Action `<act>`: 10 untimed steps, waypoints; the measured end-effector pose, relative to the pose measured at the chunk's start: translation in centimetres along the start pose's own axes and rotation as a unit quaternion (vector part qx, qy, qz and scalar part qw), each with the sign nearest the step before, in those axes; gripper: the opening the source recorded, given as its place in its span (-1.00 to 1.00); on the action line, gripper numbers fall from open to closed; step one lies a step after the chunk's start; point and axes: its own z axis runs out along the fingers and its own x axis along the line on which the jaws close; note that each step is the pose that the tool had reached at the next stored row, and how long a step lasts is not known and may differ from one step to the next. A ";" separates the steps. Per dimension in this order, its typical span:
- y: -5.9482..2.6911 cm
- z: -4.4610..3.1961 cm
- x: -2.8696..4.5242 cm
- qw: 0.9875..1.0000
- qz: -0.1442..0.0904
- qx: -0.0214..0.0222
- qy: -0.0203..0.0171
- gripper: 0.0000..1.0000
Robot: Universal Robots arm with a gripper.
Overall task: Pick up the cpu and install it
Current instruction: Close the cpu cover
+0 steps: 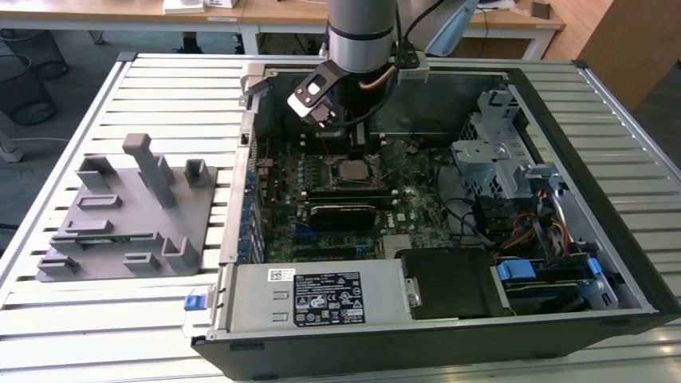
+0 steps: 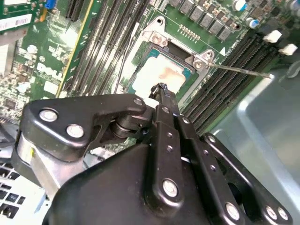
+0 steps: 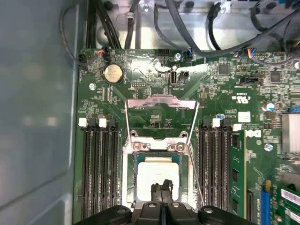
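Observation:
The cpu (image 3: 157, 172), a square chip with a silver-grey lid, lies flat in the motherboard socket (image 3: 129, 174); the second wrist view also shows the cpu (image 2: 161, 74). The socket's metal load plate (image 3: 159, 104) is swung open and its thin lever (image 3: 194, 154) stands free beside it. My gripper (image 3: 162, 187) hovers just above the chip's lid with its two black fingers pressed together and nothing between them. The second wrist view has the gripper (image 2: 161, 88) over the chip's edge. In the exterior view the arm (image 1: 362, 40) reaches down into the open computer case over the cpu (image 1: 352, 169).
Memory slots (image 3: 98, 168) flank the socket on both sides. Cables (image 3: 187, 28) hang along the case's far wall. A grey fixture plate with blocks (image 1: 127, 211) lies on the slatted table at the exterior view's left. The power supply (image 1: 319, 297) and drive cage (image 1: 500, 152) crowd the case.

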 end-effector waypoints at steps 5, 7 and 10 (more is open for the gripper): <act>0.08 -1.75 0.02 1.000 0.000 0.001 0.000 -0.79; 0.12 -2.50 0.03 1.000 0.000 0.001 0.000 -0.79; 0.46 -2.96 0.05 1.000 0.000 0.007 0.000 -0.79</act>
